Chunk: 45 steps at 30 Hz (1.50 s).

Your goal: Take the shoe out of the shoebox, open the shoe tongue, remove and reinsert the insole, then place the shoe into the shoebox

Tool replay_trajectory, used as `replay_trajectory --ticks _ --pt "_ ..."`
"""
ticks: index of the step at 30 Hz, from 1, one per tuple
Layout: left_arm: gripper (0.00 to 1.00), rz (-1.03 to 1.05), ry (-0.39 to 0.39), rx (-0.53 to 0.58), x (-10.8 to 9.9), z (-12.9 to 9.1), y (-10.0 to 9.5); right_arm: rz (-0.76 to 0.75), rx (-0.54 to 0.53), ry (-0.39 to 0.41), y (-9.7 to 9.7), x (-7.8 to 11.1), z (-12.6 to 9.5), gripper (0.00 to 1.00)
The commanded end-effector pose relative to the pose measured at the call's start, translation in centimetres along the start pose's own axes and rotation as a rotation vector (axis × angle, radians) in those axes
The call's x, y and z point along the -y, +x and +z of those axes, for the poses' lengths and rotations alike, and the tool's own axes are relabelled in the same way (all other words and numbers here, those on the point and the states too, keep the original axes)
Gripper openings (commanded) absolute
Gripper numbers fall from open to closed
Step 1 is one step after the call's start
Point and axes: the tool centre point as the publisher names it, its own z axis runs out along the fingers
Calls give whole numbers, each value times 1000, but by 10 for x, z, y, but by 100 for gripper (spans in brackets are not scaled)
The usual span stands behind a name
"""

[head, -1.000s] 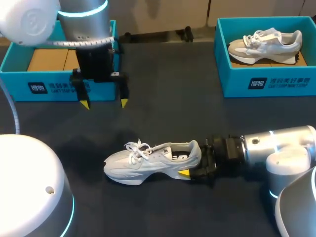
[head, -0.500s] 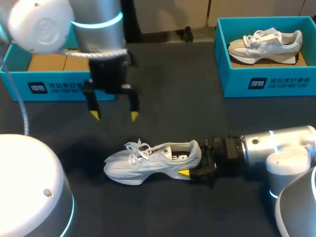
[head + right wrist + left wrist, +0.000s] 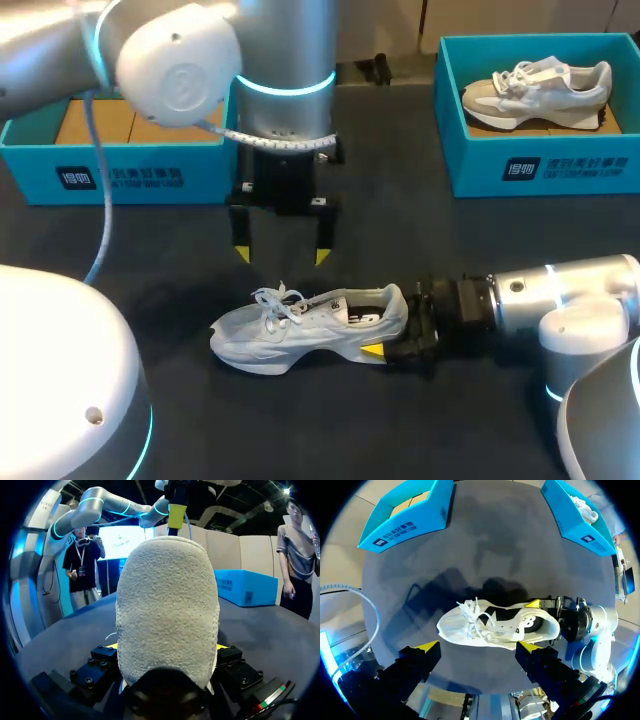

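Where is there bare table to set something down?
Bare: between left box and right box; between right box and right arm. Crowded: around the shoe, left gripper above it, right gripper on its heel.

White sneaker (image 3: 300, 328): off-white upper, white laces, black lining, fuzzy cream heel. Second sneaker (image 3: 535, 88): beige-grey, white laces, dark sole. Left shoebox (image 3: 130, 175) and right shoebox (image 3: 480, 165): teal, dark label patch with white print; tan cardboard inside the left one. Counter (image 3: 400, 230): dark charcoal, plain. Left pincer (image 3: 281, 257) and right pincer (image 3: 390, 338): black, yellow tips. Left arm (image 3: 285, 50) and right arm (image 3: 570, 295): silver-white, glowing cyan rings.
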Motion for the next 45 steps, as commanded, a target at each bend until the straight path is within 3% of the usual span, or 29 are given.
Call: replay_trajectory --ticks 1,8,22,32,40,43,45 --pt "100 9 -42 44 -2 10 13 -1 0 4 0 0 1 0" --pt "100 12 -85 94 -12 33 36 -1 0 4 0 0 1 0" --pt "97 -37 -54 191 -13 54 71 -1 0 4 0 0 1 0" --pt "81 -91 -56 246 -6 69 79 -1 0 4 0 0 1 0" --pt "83 -104 -82 282 -3 86 78 -1 0 4 0 0 1 0" --pt "80 -102 -88 297 -4 90 77 -1 0 4 0 0 1 0" --pt "74 -107 -95 307 -3 93 76 -1 0 4 0 0 1 0"
